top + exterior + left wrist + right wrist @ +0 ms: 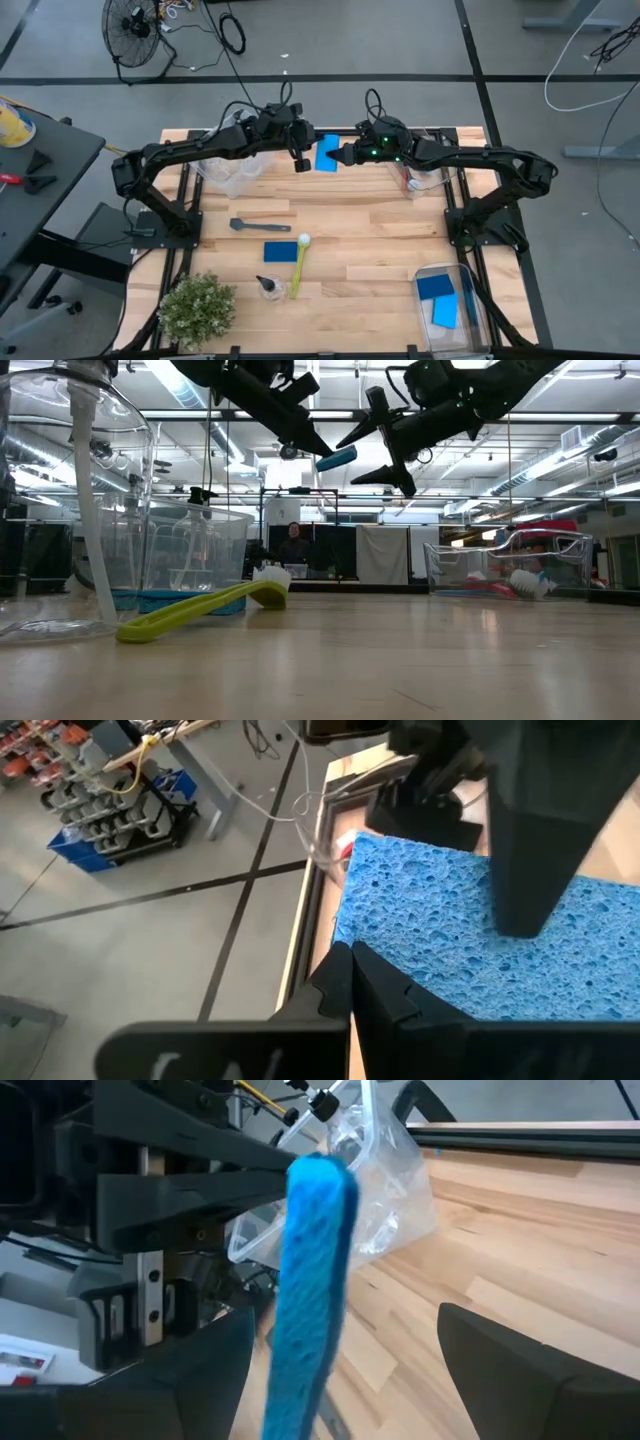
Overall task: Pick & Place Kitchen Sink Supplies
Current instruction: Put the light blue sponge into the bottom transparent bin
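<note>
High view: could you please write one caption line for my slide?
Above the table's far edge, the left gripper holds a blue sponge out toward the open right gripper.

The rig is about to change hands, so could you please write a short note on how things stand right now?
Left gripper: shut on a blue sponge, held in the air over the table's far edge.
Right gripper: open, its fingers either side of that sponge, not yet gripping; looks like a handover.
On the table: grey brush, second blue sponge, yellow-green brush, small clear bottle.
Done: near-right bin already holds blue sponges.
Left: finish the transfer, bin the held sponge, then probably the four loose items.
</note>
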{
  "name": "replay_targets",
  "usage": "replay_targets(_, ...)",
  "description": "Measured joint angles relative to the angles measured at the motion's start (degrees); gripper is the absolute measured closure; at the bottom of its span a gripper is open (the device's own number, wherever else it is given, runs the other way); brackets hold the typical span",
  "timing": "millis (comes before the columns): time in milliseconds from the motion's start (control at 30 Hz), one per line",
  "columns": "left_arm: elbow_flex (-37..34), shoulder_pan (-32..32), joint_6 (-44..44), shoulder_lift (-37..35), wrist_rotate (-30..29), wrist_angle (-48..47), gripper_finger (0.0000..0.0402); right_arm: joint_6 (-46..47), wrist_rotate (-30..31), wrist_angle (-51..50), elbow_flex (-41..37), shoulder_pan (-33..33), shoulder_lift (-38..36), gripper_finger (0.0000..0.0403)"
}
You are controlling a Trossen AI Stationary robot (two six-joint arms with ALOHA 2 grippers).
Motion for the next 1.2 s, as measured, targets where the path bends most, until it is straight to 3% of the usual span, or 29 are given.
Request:
replay_targets(367,0.0,0.1,0.1,0.0,-2.4,-1.6,0.0398,-0.2,2.8,0.0,0.0,0.8,0.0,0.0087)
replay_targets(1200,0.0,0.1,0.0,0.3,-2.5,-2.2,0.0397,1.7,1.3,2.8,0.0,1.1,2.0,0.0087)
